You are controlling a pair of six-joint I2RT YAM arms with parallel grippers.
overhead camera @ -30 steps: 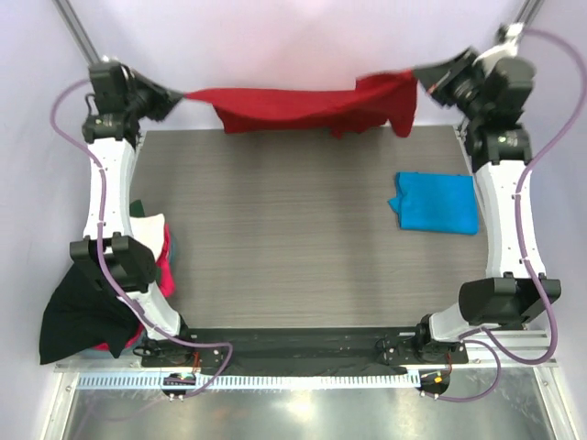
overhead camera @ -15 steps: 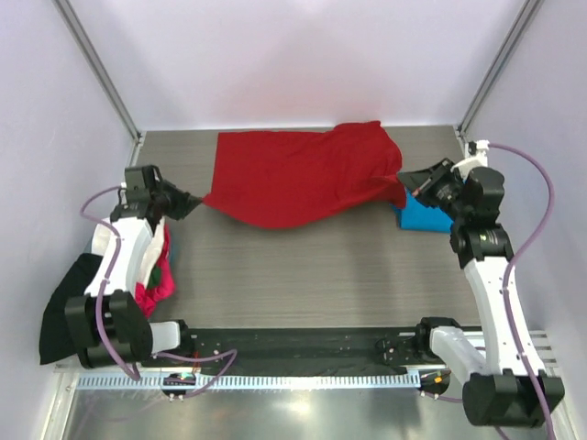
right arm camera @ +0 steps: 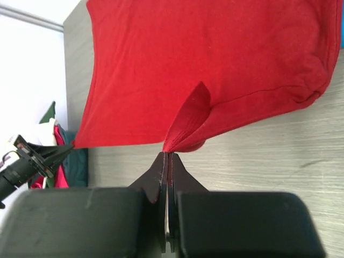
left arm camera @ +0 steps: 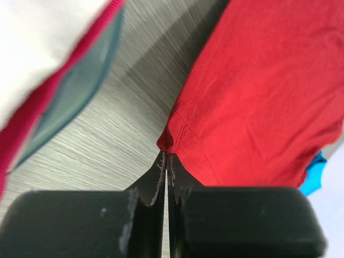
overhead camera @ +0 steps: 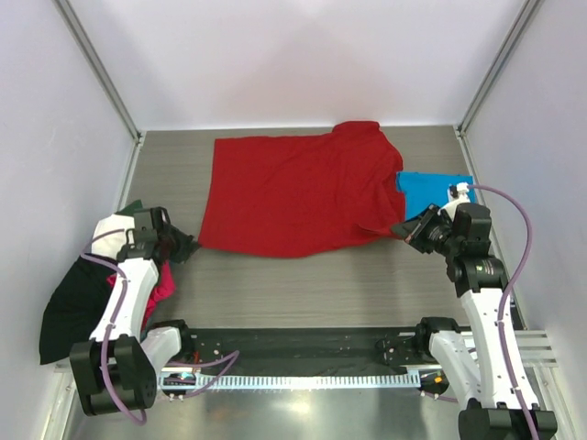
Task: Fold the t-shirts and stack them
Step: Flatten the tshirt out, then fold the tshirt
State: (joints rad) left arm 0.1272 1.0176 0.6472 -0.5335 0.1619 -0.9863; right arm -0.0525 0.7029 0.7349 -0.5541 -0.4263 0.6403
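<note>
The deep red t-shirt (overhead camera: 293, 192) lies partly on the grey table (overhead camera: 303, 275), reaching to the far edge, its near edge held up. My left gripper (overhead camera: 191, 244) is shut on its near left corner (left arm camera: 167, 141). My right gripper (overhead camera: 402, 229) is shut on its near right corner (right arm camera: 180, 137), which is bunched and slightly raised. A folded bright blue t-shirt (overhead camera: 436, 190) lies at the right, partly under the red shirt's sleeve; a sliver of it shows in the left wrist view (left arm camera: 314, 174).
A heap of unfolded shirts hangs at the table's left edge: black (overhead camera: 78, 307), magenta (overhead camera: 158, 286), white (overhead camera: 112, 227) and dark green (overhead camera: 133, 209). Metal frame posts (overhead camera: 96, 69) stand at the back corners. The black arm mount strip (overhead camera: 303, 344) runs along the near edge.
Both arms pulled the red shirt from held up at the far edge down and toward me; it went from hanging in the air to lying partly on the table, its near edge still held up.
</note>
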